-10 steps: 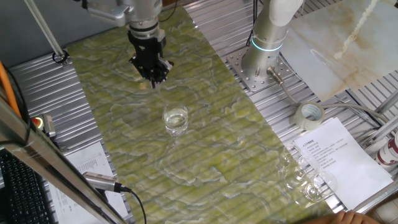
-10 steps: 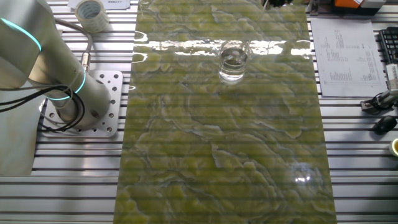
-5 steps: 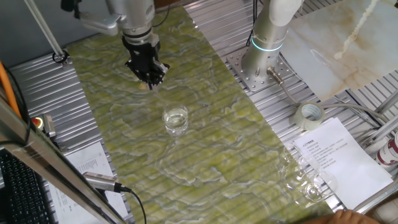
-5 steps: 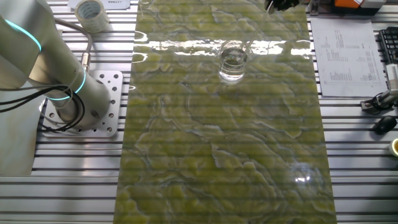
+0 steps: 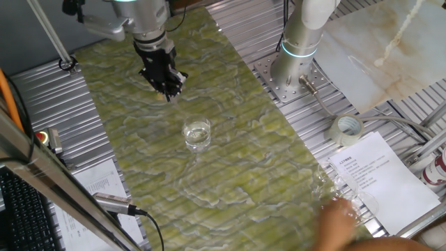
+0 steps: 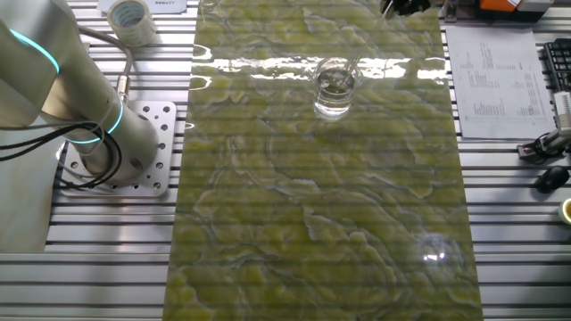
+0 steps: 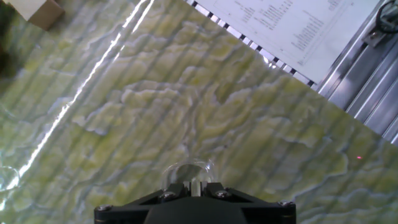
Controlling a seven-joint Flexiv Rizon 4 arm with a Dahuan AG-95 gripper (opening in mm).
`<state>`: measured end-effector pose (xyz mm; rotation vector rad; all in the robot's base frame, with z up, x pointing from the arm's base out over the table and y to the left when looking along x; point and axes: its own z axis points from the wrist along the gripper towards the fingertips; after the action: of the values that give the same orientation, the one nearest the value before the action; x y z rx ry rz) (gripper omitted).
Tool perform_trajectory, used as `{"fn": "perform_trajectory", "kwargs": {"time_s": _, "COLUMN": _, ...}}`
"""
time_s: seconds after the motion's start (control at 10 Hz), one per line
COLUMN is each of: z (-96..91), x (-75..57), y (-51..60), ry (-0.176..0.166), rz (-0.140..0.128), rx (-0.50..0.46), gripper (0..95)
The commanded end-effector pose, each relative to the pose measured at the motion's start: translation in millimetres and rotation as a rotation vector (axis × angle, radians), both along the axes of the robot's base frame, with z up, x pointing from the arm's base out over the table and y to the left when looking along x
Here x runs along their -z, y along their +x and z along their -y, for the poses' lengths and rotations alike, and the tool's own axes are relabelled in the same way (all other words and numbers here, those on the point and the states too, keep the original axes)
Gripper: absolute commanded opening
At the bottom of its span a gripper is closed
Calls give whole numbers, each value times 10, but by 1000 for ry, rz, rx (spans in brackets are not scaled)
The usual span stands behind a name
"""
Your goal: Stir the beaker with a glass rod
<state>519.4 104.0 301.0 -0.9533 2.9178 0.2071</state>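
So far the stirring does not look finished or even started, as best I can judge. The gripper [image 5: 167, 85] hangs over the green mat [image 5: 230, 167], well apart from the beaker [image 5: 196, 132]. Its fingers look pressed close together, maybe on the glass rod [image 6: 355, 64], but I cannot tell for sure. In the other fixed view, a thin clear stick leans down from the gripper toward the beaker's mouth. I cannot tell if its tip is inside. The beaker stands upright near the middle of the mat. It is short, clear and round, with a wide open top.
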Motion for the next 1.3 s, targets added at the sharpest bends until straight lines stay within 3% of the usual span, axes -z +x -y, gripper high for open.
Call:
{"fn": "perform_trajectory", "kwargs": {"time_s": 0.1, "z": -33, "x": 24, "y": 22, "ry": -43, "rz": -5, "rx": -28, "gripper": 0}}
{"fn": "perform_trajectory", "kwargs": {"time_s": 0.4, "z": -46, "x": 43, "y": 28, "ry": -78, "rz": -49, "rx": -30, "gripper": 0}}
{"fn": "perform_trajectory", "kwargs": {"time_s": 0.7, "z": -47, "x": 41, "y": 27, "ry": -48, "rz": -52, "rx": -7, "gripper": 0}}
{"fn": "perform_trajectory", "kwargs": {"time_s": 0.9, "z": -50, "x": 39, "y": 26, "ry": -4, "rz": -36, "rx": 11, "gripper": 0}}
{"fn": "perform_trajectory", "kwargs": {"time_s": 1.0, "z": -50, "x": 38, "y": 27, "ry": 2, "rz": -29, "rx": 8, "gripper": 0}}
{"fn": "perform_trajectory", "kwargs": {"time_s": 1.1, "z": -52, "x": 38, "y": 27, "ry": 0, "rz": -13, "rx": -4, "gripper": 0}}
{"fn": "perform_trajectory", "kwargs": {"time_s": 1.3, "z": -54, "x": 37, "y": 30, "ry": -50, "rz": 10, "rx": -51, "gripper": 0}}
